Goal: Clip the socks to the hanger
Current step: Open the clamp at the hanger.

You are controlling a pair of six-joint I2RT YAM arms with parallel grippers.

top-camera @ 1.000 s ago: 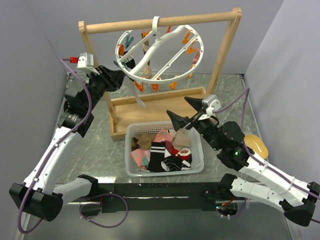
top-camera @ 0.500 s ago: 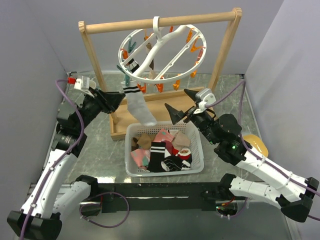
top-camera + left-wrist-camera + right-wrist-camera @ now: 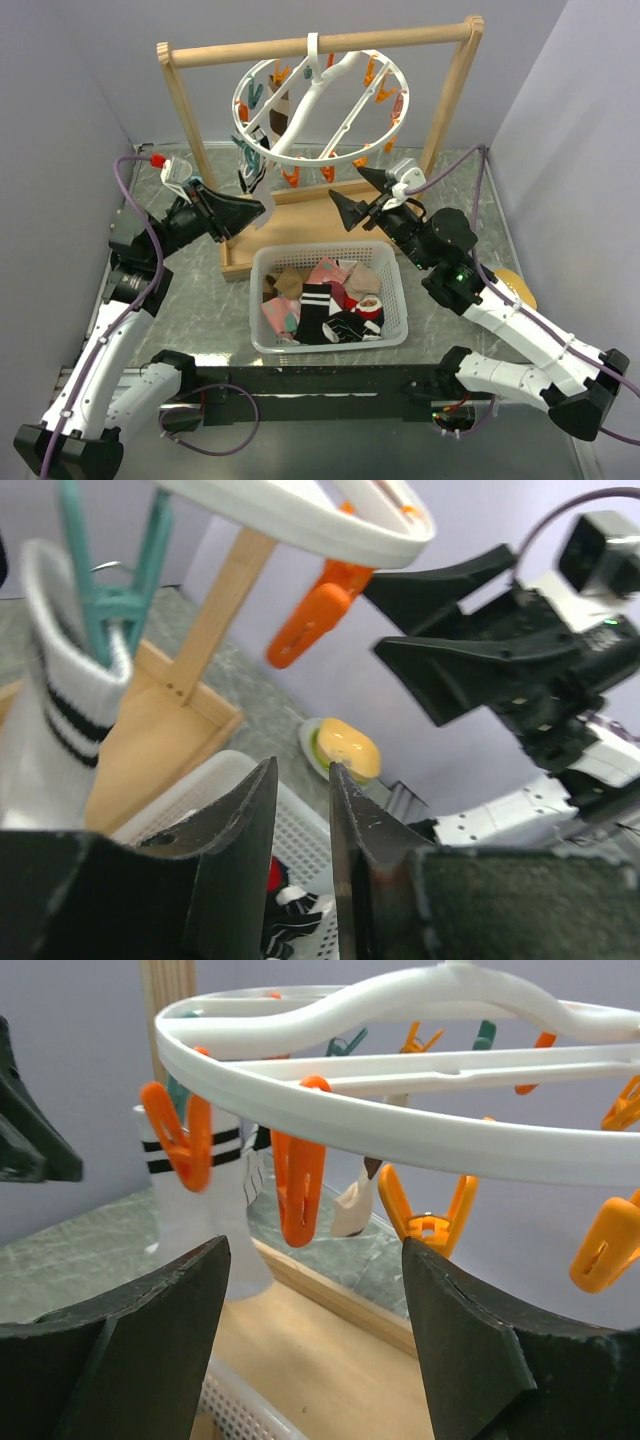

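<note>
We see the left tool (image 3: 300,770), jaws narrowed to a slim, empty gap, drawn back from the striped sock (image 3: 60,705). The sock now hangs just behind it, apparently clipped by a teal peg (image 3: 115,600) on the hanger (image 3: 400,1130). The right tool (image 3: 315,1248), jaws wide apart, waits under the ring; more socks (image 3: 325,300) fill the basket (image 3: 392,325) below.

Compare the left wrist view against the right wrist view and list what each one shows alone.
Left wrist only: a yellow object beyond the basket, and loose socks inside it. Right wrist only: the hanger's wavy crossbar and a smaller sock hanging further back. Both: the hanger's white ring, the striped white sock pegged to it, orange pegs, the wooden base, the basket.
</note>
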